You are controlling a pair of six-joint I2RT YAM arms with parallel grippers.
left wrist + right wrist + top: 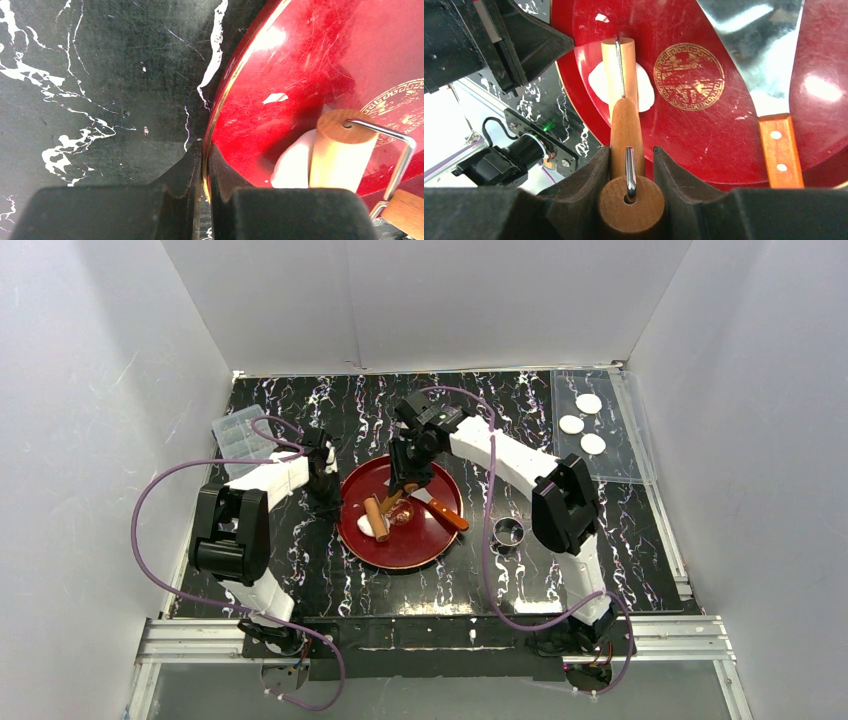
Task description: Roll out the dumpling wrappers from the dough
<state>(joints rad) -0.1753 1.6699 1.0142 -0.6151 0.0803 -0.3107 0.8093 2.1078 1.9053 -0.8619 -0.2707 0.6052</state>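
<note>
My right end effector (631,160) grips the rolling pin (626,125); my left end effector (205,165) pinches the rim of the red plate (400,565), with a knife (754,45) on its right side. The dough (596,82), at the plate's lower left under the pin, stretches crosswise to it.

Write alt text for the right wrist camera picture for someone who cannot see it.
The right arm's jaws grip the wooden handle of a small rolling pin, whose roller rests on a white lump of dough on a red plate. A knife with a wooden handle also lies on the plate.
</note>
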